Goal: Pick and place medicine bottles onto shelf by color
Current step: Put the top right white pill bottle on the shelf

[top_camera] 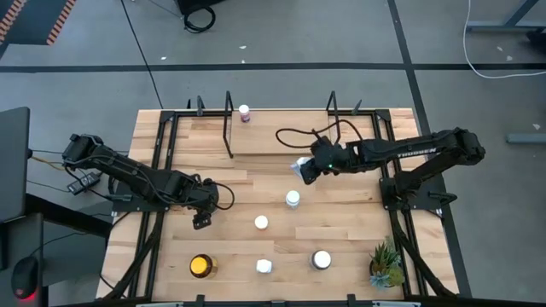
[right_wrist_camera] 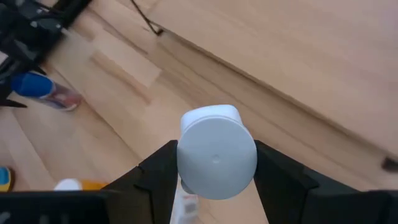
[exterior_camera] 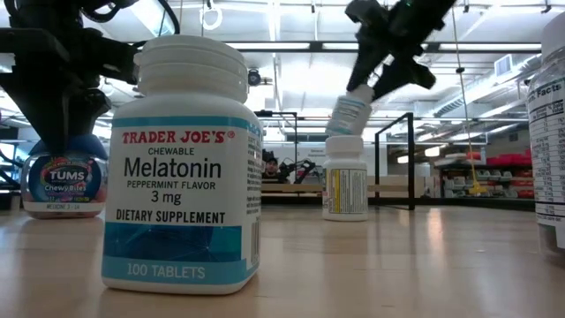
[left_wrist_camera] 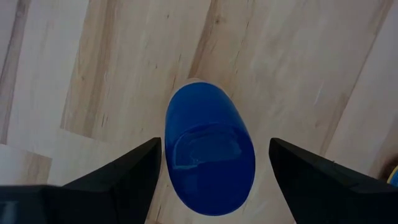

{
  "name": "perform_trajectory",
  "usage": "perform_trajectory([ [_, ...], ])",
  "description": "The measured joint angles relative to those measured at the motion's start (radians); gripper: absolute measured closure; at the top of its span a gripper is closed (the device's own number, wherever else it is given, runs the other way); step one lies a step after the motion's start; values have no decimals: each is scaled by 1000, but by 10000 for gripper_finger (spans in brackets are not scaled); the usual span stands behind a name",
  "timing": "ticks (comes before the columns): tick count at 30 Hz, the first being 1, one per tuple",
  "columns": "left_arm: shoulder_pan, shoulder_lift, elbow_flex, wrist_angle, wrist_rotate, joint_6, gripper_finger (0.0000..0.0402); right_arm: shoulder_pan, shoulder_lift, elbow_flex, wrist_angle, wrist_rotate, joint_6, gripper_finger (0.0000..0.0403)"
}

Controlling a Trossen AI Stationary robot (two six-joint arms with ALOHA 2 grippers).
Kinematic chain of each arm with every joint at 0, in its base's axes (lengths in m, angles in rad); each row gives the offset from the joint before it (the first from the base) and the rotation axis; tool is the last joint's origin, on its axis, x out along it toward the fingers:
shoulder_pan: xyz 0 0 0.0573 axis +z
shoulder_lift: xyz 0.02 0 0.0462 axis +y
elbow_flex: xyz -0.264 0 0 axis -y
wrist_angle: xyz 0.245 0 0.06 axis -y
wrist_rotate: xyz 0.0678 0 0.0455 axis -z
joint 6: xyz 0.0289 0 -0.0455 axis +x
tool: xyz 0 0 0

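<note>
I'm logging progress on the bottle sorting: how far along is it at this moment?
Done: one bottle stands on the shelf. In hand: the right gripper holds a white-capped bottle lifted off the table near the shelf, while the left gripper, open, straddles the blue-lidded bottle. Left: four white-capped bottles and an amber one on the table.

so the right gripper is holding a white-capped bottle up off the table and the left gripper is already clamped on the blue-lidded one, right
Not quite. The right gripper does hold the white-capped bottle off the table, as the low view shows. But the left gripper is not clamped: in the left wrist view its fingers stand open on either side of the blue-lidded bottle, with gaps showing.
</note>
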Motion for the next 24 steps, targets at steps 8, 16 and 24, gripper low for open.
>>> perform_trajectory([
  [8,0,0,0,-4,7,-4,99,-1,230,253,-47,-35,-127,212],
  [16,-1,0,0,-5,31,-27,99,-58,455,560,-133,-29,-258,212],
  [24,-1,0,0,-8,31,-34,99,-150,574,692,-197,-91,-319,212],
])
